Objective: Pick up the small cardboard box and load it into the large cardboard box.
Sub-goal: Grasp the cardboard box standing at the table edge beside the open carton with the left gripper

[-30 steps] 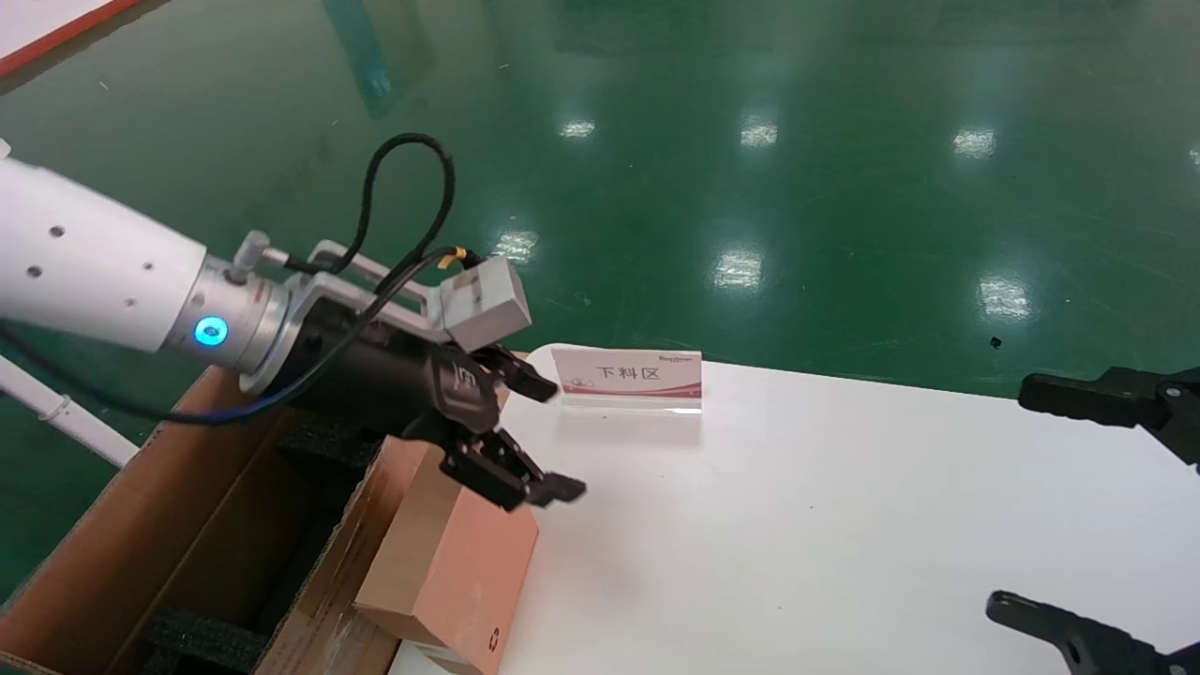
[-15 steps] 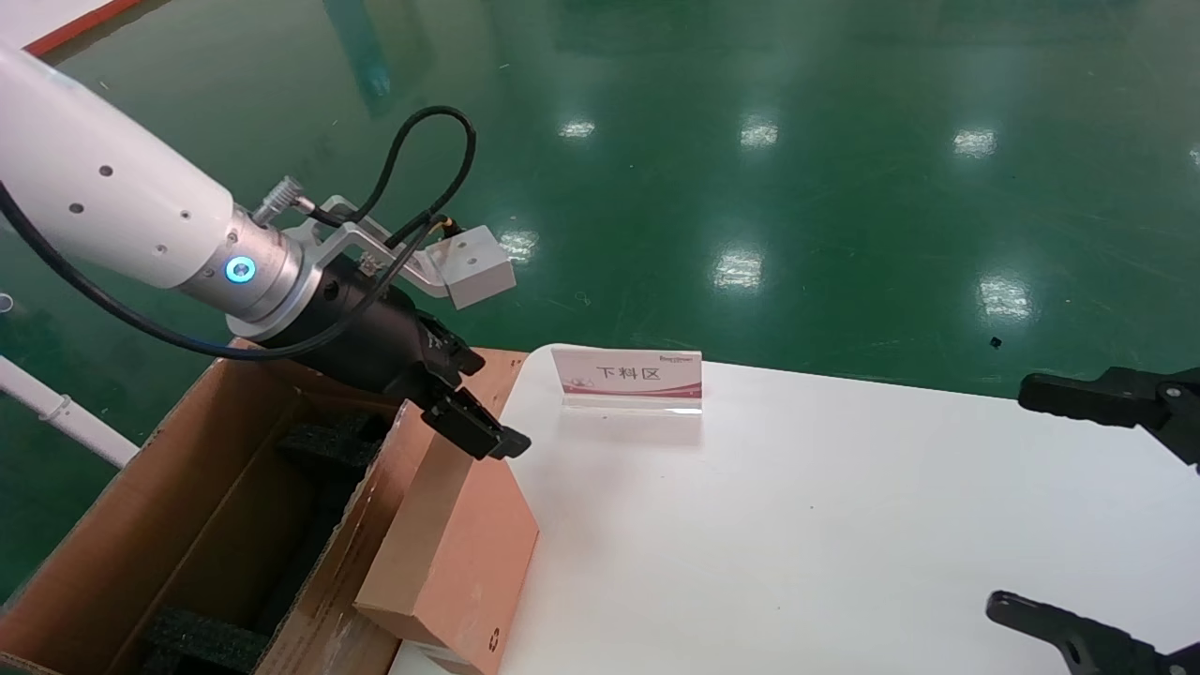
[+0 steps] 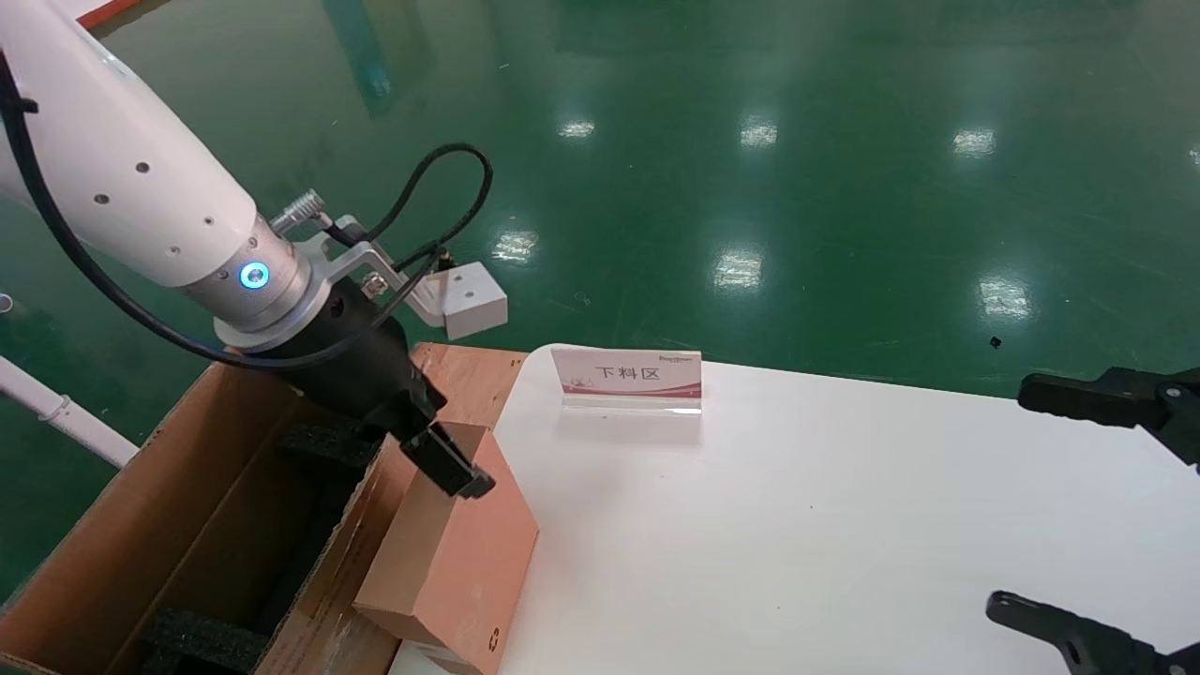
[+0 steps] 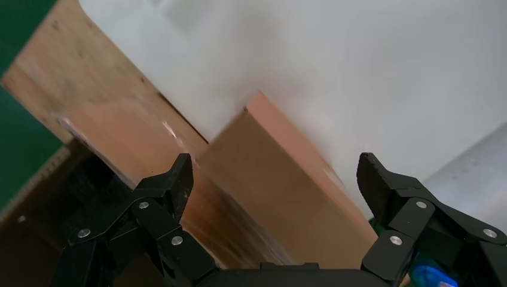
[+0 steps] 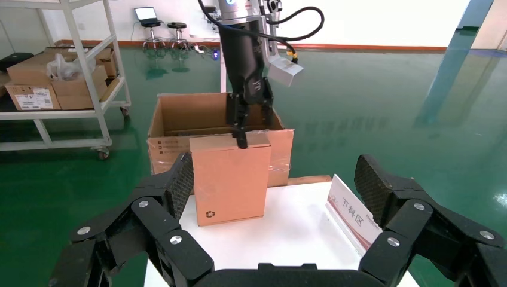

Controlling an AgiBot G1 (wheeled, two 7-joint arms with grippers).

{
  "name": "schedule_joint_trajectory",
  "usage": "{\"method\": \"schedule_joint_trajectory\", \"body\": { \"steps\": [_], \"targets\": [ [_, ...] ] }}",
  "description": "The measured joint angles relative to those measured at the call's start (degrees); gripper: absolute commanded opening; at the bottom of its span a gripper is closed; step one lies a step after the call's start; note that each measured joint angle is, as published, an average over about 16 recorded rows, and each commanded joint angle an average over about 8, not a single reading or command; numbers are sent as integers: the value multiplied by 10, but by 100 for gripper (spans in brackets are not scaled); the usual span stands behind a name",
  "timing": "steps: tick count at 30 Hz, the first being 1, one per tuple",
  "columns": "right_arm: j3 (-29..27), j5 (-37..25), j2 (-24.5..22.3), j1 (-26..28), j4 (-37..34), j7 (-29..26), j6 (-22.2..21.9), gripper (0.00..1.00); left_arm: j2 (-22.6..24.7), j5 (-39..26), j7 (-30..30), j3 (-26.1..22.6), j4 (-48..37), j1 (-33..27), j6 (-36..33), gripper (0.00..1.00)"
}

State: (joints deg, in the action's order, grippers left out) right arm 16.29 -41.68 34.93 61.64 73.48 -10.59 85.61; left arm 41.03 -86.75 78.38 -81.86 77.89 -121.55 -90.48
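Note:
The small cardboard box (image 3: 459,553) stands on edge at the left edge of the white table (image 3: 797,525) and leans against the large cardboard box (image 3: 187,525). Its recycling mark is at a lower corner. My left gripper (image 3: 441,459) is open and comes down over the small box's top edge, one finger (image 3: 450,466) on the table-side face and the other hidden behind the box. In the left wrist view the gripper (image 4: 275,164) has its jaws wide apart around the box (image 4: 287,197) without touching it. My right gripper (image 3: 1011,497) is open and empty at the table's right side.
A white and red placard (image 3: 628,375) stands at the table's back edge. The large box shows black foam (image 3: 202,637) inside. In the right wrist view a shelf cart (image 5: 60,78) with cartons stands on the green floor behind.
My left gripper has swung left and down from over the table, turned, and now straddles the small box's top edge. The small box and the right arm have not moved.

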Motion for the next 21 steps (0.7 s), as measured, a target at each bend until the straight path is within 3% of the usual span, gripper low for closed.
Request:
{"method": "schedule_joint_trajectory", "body": {
  "steps": [9,21],
  "targets": [
    [0,0,0,0,0,0,0,100,14,45,35,-91,-1,-45,7,100],
    [1,1,0,0,0,0,0,100,33,71,70,-165,-2,-78,15,100]
  ]
}}
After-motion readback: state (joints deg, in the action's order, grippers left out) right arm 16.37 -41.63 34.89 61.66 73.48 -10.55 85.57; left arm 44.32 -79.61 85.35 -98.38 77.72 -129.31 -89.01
